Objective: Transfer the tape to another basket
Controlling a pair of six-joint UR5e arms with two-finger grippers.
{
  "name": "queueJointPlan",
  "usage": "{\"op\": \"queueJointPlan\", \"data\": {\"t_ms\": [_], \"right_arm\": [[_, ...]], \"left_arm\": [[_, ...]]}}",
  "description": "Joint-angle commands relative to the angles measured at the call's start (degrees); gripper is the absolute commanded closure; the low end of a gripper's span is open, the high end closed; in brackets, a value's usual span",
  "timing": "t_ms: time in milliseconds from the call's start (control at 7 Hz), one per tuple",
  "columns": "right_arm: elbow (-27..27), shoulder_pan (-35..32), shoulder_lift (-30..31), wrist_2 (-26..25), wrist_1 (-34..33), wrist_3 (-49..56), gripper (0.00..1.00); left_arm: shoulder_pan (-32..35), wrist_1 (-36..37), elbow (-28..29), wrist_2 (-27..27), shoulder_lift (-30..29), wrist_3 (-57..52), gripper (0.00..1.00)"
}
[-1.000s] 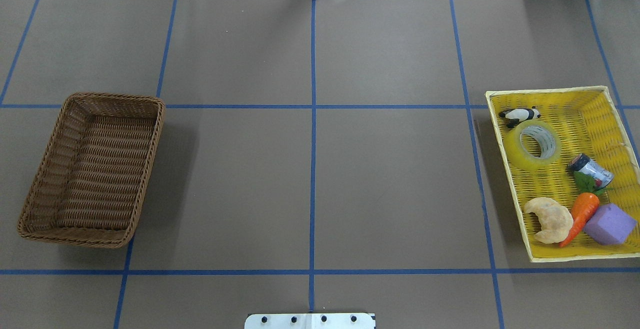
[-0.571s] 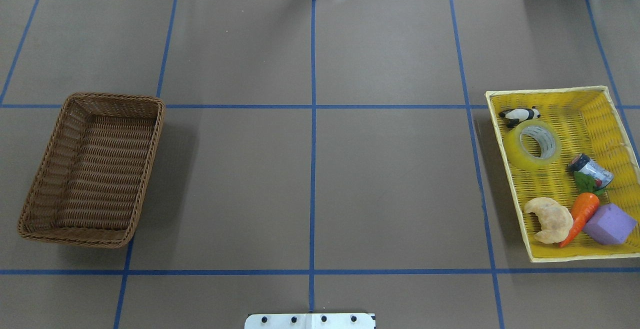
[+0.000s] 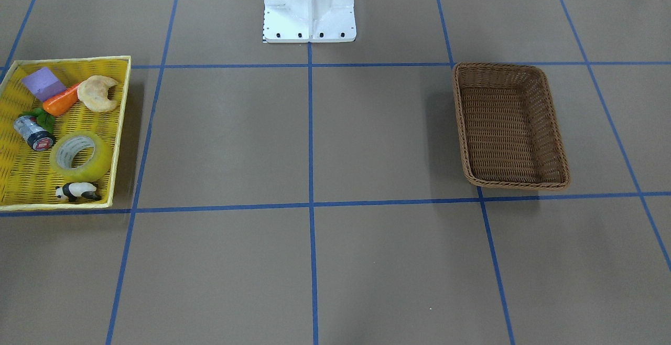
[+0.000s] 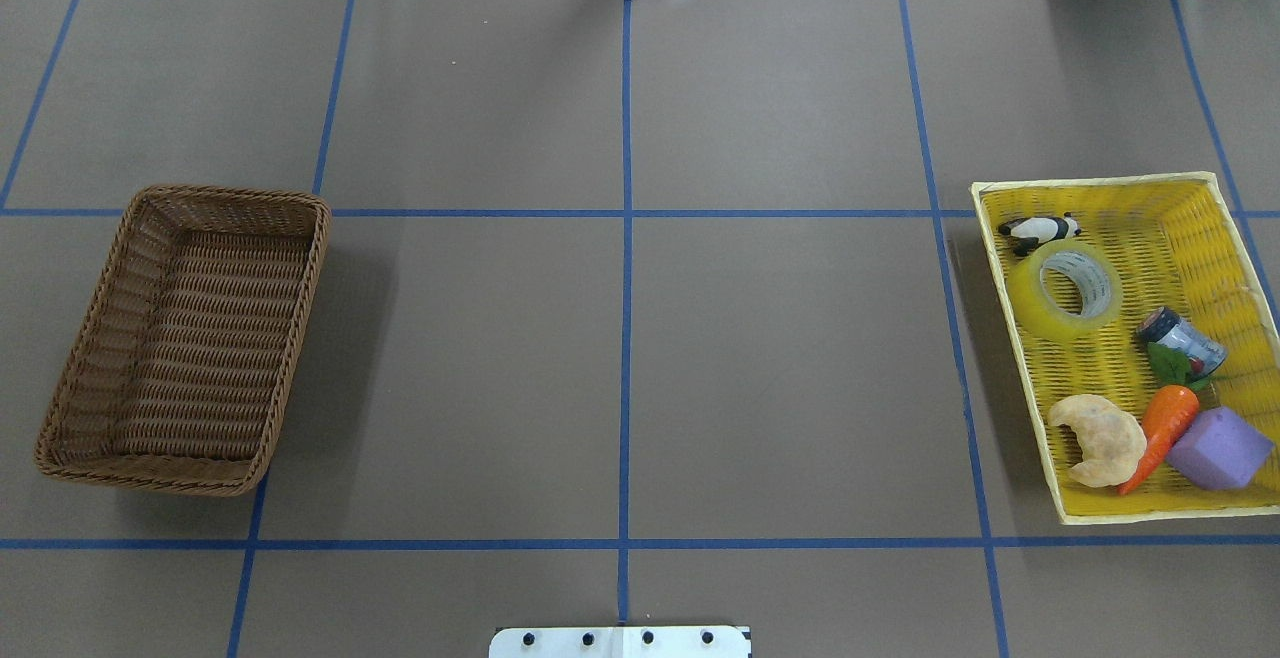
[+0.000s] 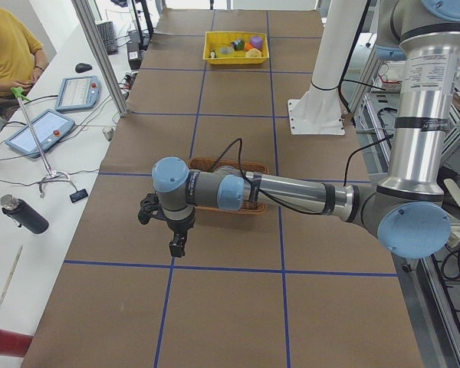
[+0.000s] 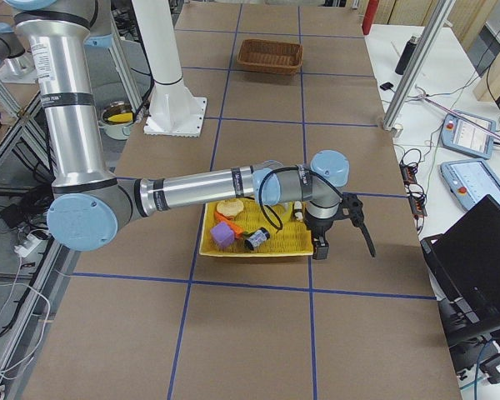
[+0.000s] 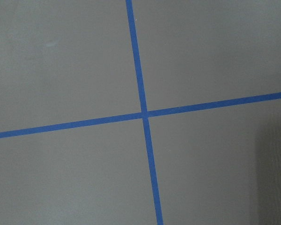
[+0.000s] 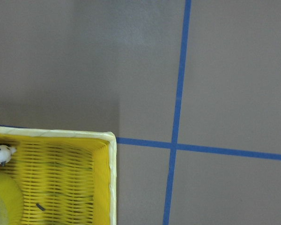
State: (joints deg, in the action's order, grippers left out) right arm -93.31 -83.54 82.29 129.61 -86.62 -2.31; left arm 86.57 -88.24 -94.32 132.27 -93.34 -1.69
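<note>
The yellow-green tape (image 4: 1063,290) lies flat in the yellow woven tray (image 4: 1100,181) on the right; it also shows in the front view (image 3: 81,155), and its edge shows in the right wrist view (image 8: 2,206). The brown wicker basket (image 4: 230,196) sits empty on the left. My left gripper (image 5: 167,230) shows only in the exterior left view, hanging beyond the basket's outer end. My right gripper (image 6: 342,240) shows in the exterior right view, beyond the tray's outer side. I cannot tell whether either is open or shut.
The tray also holds a panda figure (image 4: 1040,230), a small dark cylinder (image 4: 1180,338), a carrot (image 4: 1160,433), a croissant (image 4: 1100,438) and a purple block (image 4: 1218,448). The white robot base (image 3: 309,7) stands mid-table. Blue tape lines grid the brown table.
</note>
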Motion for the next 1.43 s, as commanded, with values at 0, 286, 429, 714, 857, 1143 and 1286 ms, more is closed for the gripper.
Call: {"op": "queueJointPlan", "data": {"t_ms": [0, 286, 429, 714, 857, 1143, 1286], "right_arm": [[-0.3, 5.4, 2.0, 0.7, 10.1, -0.2, 0.00], [-1.7, 11.3, 2.3, 1.6, 15.6, -0.3, 0.00], [-1.9, 14.0, 3.1, 3.3, 17.3, -2.9, 0.00], [-0.8, 19.0, 5.2, 2.9, 19.2, -6.8, 0.01], [-0.8, 20.1, 5.2, 3.1, 19.2, -7.0, 0.02], [1.7, 21.9, 4.7, 3.0, 19.2, -6.7, 0.02], [2.3, 21.9, 4.6, 2.9, 19.1, -6.8, 0.02]], "left_arm": [[0.0, -0.1, -0.1, 0.4, -0.1, 0.0, 0.02], [0.0, -0.1, -0.1, 0.4, 0.0, -0.2, 0.02], [0.0, -0.2, -0.2, 0.4, -0.1, -0.2, 0.02], [-0.1, -0.2, -0.1, 0.4, -0.1, -0.2, 0.02], [-0.1, -0.2, -0.2, 0.5, -0.1, -0.2, 0.02], [-0.1, -0.2, -0.1, 0.4, -0.1, -0.3, 0.02], [-0.1, -0.2, -0.1, 0.4, -0.1, -0.3, 0.02]]}}
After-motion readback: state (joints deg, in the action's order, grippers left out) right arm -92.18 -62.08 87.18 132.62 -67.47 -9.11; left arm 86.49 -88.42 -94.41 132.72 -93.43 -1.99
